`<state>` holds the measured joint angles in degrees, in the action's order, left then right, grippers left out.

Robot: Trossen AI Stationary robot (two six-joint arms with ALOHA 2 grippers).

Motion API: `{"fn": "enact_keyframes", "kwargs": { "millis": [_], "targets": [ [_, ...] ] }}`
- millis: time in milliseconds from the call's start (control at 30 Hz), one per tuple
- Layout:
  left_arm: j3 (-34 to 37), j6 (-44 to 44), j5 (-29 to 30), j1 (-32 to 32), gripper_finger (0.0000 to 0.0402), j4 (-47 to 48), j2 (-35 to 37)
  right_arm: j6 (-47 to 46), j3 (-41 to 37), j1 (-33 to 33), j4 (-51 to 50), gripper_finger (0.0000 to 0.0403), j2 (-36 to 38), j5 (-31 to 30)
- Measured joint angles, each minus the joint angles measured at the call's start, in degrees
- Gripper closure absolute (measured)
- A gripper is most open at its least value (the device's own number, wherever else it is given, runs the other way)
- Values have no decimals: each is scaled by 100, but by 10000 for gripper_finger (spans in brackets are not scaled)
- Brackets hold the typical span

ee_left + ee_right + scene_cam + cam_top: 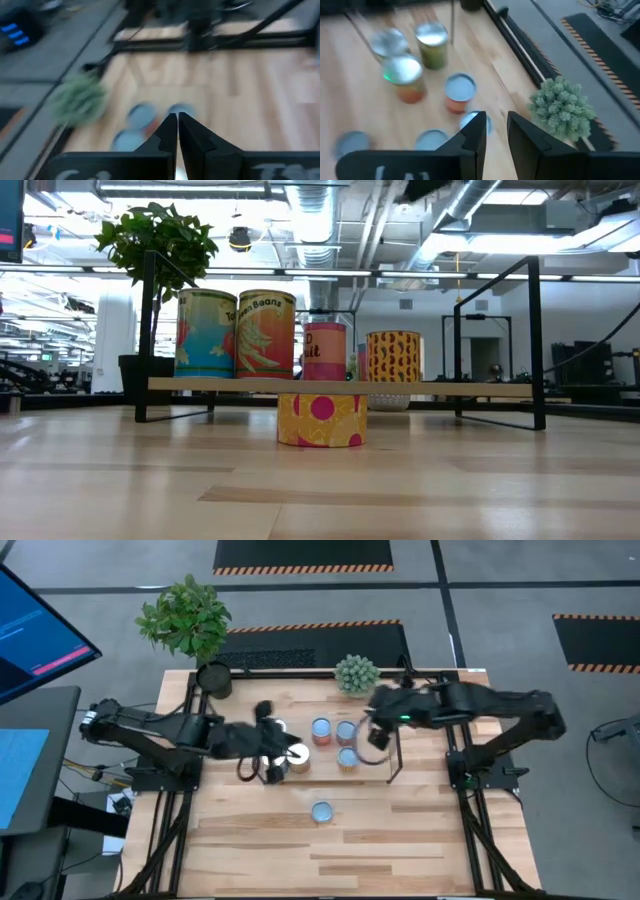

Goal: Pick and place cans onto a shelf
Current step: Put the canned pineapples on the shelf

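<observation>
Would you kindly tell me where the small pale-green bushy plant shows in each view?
High view: the small plant sits in the picture's upper middle.
Low view: I cannot make it out.
Left wrist view: a blurred green mass, left of centre.
Right wrist view: right of centre.
Shared landmark: the cans grouped beside it.

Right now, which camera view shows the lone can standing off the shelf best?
The low view: the pink-dotted yellow can stands unobstructed on the table in front of the shelf. The high view shows only its round top. Both wrist views are blurred, so I cannot pick it out there.
</observation>
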<state>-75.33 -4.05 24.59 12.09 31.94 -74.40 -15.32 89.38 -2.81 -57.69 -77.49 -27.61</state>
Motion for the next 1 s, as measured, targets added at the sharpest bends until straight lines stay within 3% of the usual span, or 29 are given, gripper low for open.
{"fn": "enact_keyframes", "kwargs": {
  "millis": [100, 200, 333, 533, 800, 1000],
  "targets": [
    [-4, 128, -1135, -286, 394, -607, -302, -540, 0, -221, -372, 302, 514, 2],
    [0, -409, -2256, -446, 384, -531, -602, -1163, 4, -540, -837, 302, 947, -194],
    [0, -1263, -3013, -409, 363, -576, -934, -1996, 2, -1093, -1751, 302, 1304, -675],
    [0, -1593, -2984, 99, 347, -641, -1547, -3315, -4, -1920, -3267, 302, 1504, -1323],
    [0, -1128, -3091, 600, 339, -599, -2531, -3413, -397, -2350, -3247, 302, 1610, -1590],
    [0, -1141, -2866, 673, 320, -643, -2774, -3422, -775, -2334, -3246, 302, 1613, -1594]
  ]
}}
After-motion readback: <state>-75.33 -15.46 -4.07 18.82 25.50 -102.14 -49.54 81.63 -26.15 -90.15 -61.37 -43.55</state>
